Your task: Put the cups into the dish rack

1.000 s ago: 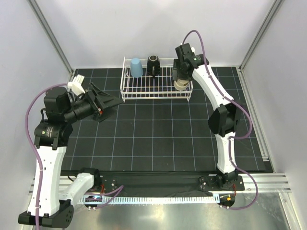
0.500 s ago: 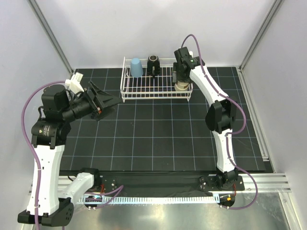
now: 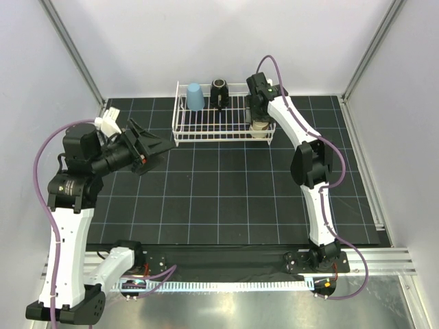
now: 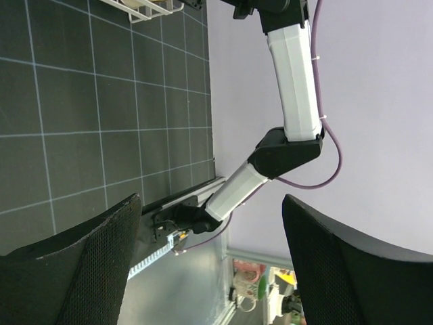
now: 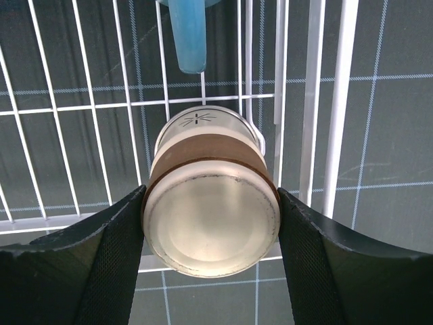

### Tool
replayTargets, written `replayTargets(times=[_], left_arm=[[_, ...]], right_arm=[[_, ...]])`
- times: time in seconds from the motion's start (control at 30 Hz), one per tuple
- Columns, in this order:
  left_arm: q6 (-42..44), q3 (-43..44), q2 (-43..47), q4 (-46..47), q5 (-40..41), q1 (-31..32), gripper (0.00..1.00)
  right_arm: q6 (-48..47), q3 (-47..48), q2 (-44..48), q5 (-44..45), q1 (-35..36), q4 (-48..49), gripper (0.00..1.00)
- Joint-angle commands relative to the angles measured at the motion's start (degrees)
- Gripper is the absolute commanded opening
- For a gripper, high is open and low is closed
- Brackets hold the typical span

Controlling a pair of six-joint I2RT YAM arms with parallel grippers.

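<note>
At the right end of the rack, the tan cup stands on end between the wires, close to the right side rail. The pale round face turned up at the wrist camera looks to us like its base, so we take it as mouth down. The right gripper reaches down over it, and its pads press the cup from both sides; the jaws are closed only as far as the cup's width allows. Whether the cup already rests on the grid floor we cannot tell. Just beyond it hangs a blue piece, perhaps a mug handle. Farther left along the back rail stand the tumbler and the black cup, both inside the rack.

We judge this to be the placing step for the tan cup. The next move calls for lowering it until the wires bear its weight, spreading the jaws, then lifting straight up so the pads clear the rail and the blue piece.

Over the left of the table hangs the left gripper, jaws wide apart, holding nothing
</note>
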State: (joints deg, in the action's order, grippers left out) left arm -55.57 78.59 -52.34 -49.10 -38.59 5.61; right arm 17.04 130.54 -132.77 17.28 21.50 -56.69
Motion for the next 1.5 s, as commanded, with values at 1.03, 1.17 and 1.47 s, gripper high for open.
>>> replayTargets(times=[1.03, 1.17, 1.47], left_arm=[[-5.9, -5.7, 7.1, -11.3, 16.0, 0.0, 0.72], [-8.5, -10.4, 10.6, -11.8, 20.6, 0.1, 0.72], [-17.6, -22.8, 14.3, -4.3, 23.7, 0.0, 0.72]], right_arm=[[1.9, 0.9, 16.3, -6.3, 4.2, -5.1, 0.95], [1.1, -1.9, 22.1, -5.1, 10.6, -7.3, 0.95], [2.6, -16.5, 37.2, -9.1, 27.4, -7.6, 0.95]])
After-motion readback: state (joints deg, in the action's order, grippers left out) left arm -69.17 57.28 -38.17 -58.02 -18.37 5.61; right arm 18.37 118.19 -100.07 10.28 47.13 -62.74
